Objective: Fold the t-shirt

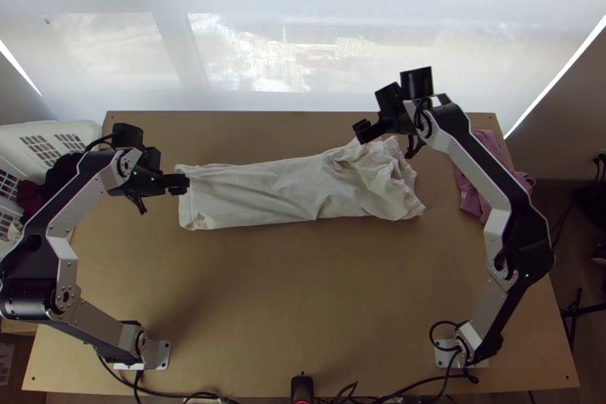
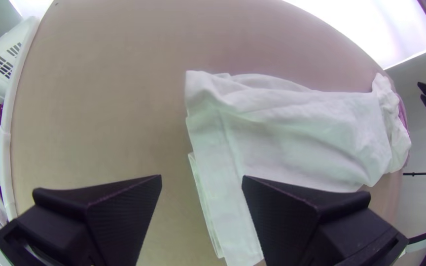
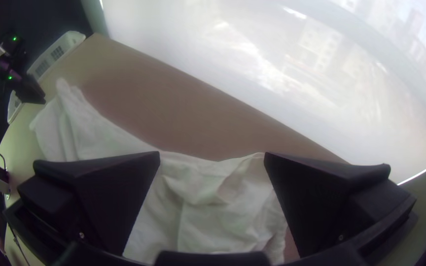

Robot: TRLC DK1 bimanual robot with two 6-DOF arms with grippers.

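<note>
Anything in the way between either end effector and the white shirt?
Nothing visible. The left end effector and right end effector hang open near opposite ends of the shirt; the pink cloth lies past its bunched end.

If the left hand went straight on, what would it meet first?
Probably the end of the white shirt, whose edge shows between the open fingers of the left hand, though depth is unclear and it could meet the table.
</note>
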